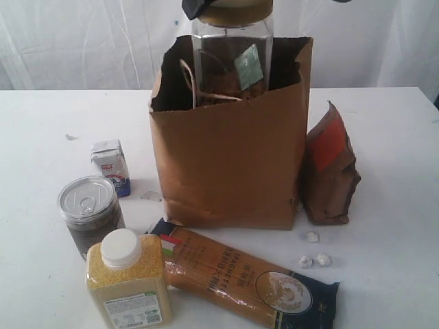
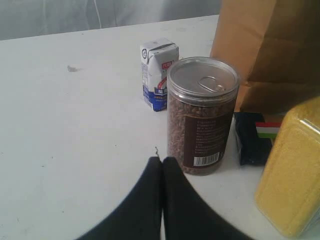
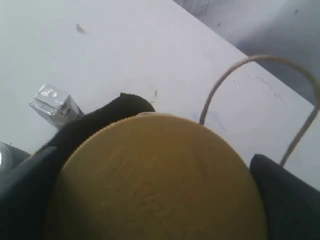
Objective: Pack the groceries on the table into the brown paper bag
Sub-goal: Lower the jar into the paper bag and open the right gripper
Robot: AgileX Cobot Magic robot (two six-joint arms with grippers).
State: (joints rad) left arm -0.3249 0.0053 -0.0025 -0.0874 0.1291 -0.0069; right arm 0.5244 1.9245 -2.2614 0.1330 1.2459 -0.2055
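Jaws wide, the right gripper (image 3: 165, 180) holds the gold-lidded glass jar (image 1: 232, 62) upright by its lid, half inside the brown paper bag (image 1: 226, 171), for lowering; left gripper (image 2: 161, 165) closed, empty.

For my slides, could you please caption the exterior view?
Right tool holds the gold-lidded glass jar partway inside the brown paper bag.

Three small foil-wrapped balls (image 1: 313, 237), silvery-white, one lying a little apart from a pair set just beside each other; one tiny grey scrap (image 1: 70, 137), well apart from them at far left; white curtain (image 1: 82, 41), draped and creased, across the whole background.
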